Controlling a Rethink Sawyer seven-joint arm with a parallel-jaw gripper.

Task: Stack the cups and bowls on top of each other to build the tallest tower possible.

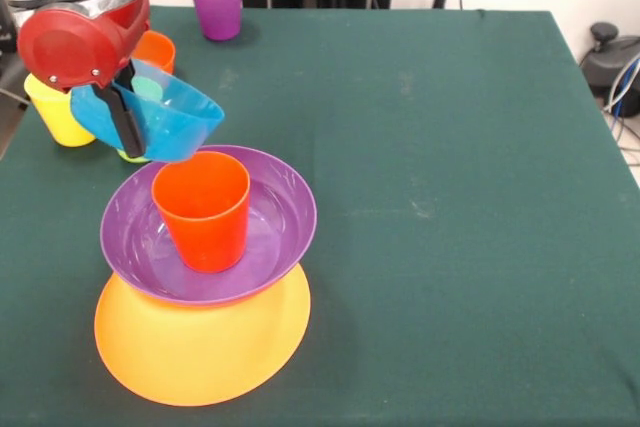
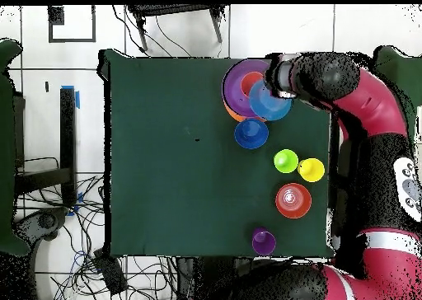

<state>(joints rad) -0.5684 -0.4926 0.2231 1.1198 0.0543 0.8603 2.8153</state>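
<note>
One red and black arm is reaching down over a green table (image 1: 450,147), and its gripper (image 1: 125,119) is pinching the rim of a light blue bowl (image 1: 165,119), holding it tilted in the air. Behind the gripper and partly hidden by it, a yellow cup (image 1: 52,112) is standing at the table's left edge, with a small orange bowl (image 1: 155,50) beside it. Directly below and in front of the held bowl, the tower is sitting: an orange-red cup (image 1: 203,209) is standing upright inside a wide purple bowl (image 1: 270,212), which is resting on an upturned yellow-orange bowl (image 1: 200,347). Farther back, to the right of the gripper, a purple cup (image 1: 217,3) is standing alone. Overhead, a dark blue bowl (image 2: 251,133) and a lime green cup (image 2: 285,161) are sitting apart from the gripper.
</note>
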